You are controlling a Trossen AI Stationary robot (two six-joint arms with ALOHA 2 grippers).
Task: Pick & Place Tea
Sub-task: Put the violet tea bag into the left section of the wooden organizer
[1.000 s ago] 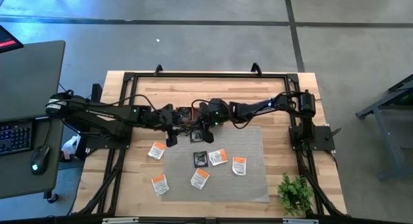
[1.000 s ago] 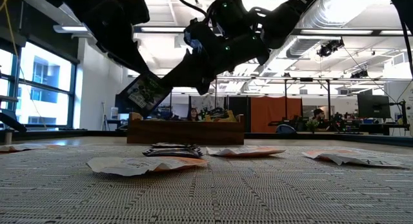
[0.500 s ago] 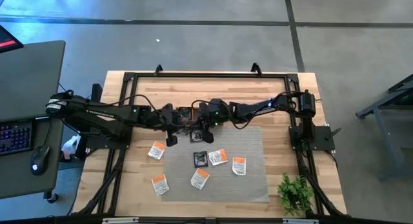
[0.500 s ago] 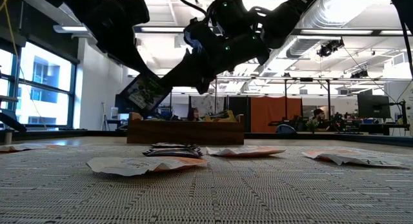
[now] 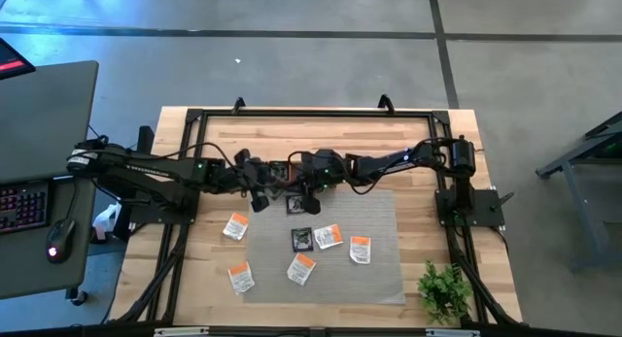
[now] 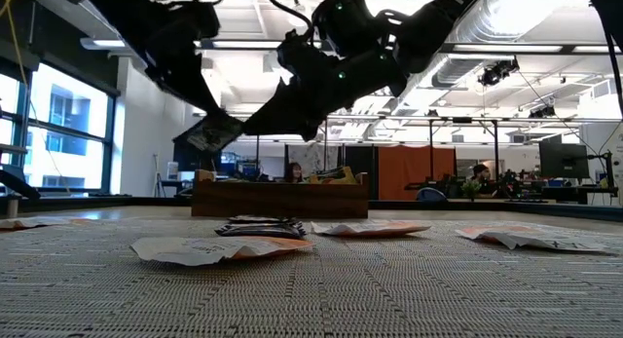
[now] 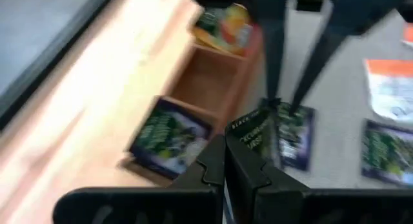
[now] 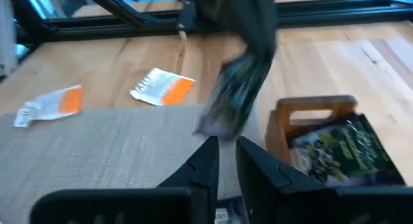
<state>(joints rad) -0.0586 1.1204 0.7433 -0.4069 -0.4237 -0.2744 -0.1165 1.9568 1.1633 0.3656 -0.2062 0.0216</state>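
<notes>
Left gripper (image 6: pixel 200 109) pinches black sachet (image 6: pixel 207 133), hanging tilted, edge down.

— Floor (image 5: pixel 311 46)?
— Grey, crossed by dark seams.
— Left of the table?
— Desk (image 5: pixel 44 104), keyboard (image 5: pixel 21 206), mouse (image 5: pixel 56 252).
— Beyond?
— Tall windows (image 6: pixel 58 133), ceiling ducts (image 6: pixel 516 21), orange partition (image 6: pixel 417 172).

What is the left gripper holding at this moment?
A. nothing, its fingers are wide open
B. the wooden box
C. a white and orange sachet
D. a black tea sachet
D: the left gripper is shut on a black tea sachet, held in the air beside the wooden box.
</notes>
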